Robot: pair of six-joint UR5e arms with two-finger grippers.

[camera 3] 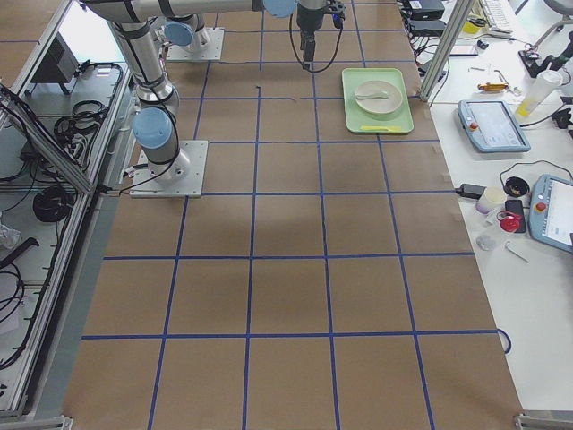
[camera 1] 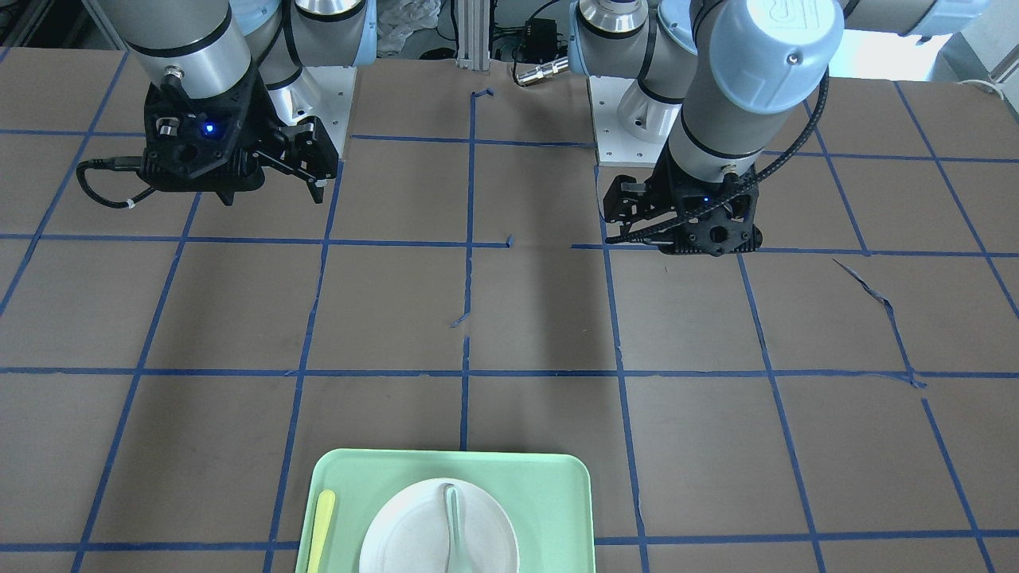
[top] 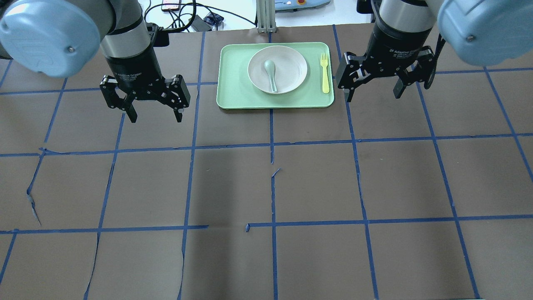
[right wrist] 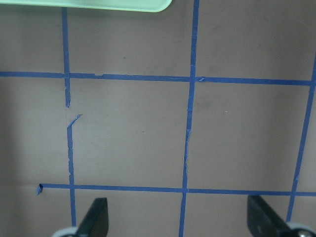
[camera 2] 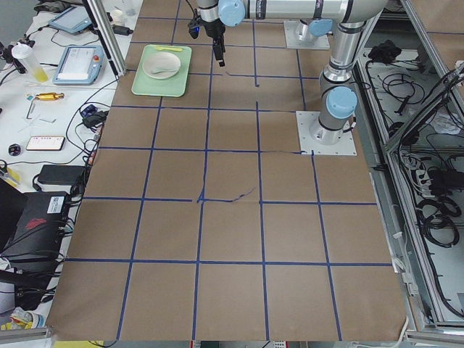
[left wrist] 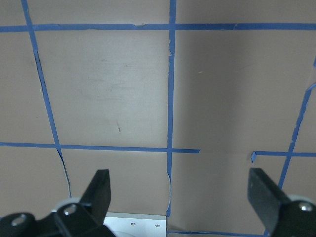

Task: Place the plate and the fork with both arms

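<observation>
The off-white plate [top: 292, 66] sits in the middle of a light-green tray [top: 233, 99] at the table's far edge. The yellow fork [top: 325, 73] lies on the tray to the plate's right, tines pointing away from me. In the front-facing view the plate [camera 1: 410, 535] and the fork [camera 1: 322, 527] show at the bottom edge. My left gripper [top: 156, 119] hangs open and empty above the table, left of the tray. My right gripper [top: 372, 97] hangs open and empty just right of the tray, near the fork. Both wrist views show spread fingers over bare table: the left gripper [left wrist: 180, 182] and the right gripper [right wrist: 177, 207].
A pale grey-green spoon [top: 270, 73] lies in the plate. The table is brown with a blue tape grid. The tray's near edge [right wrist: 98, 4] shows at the top of the right wrist view. Cables and devices lie beyond the table's far edge.
</observation>
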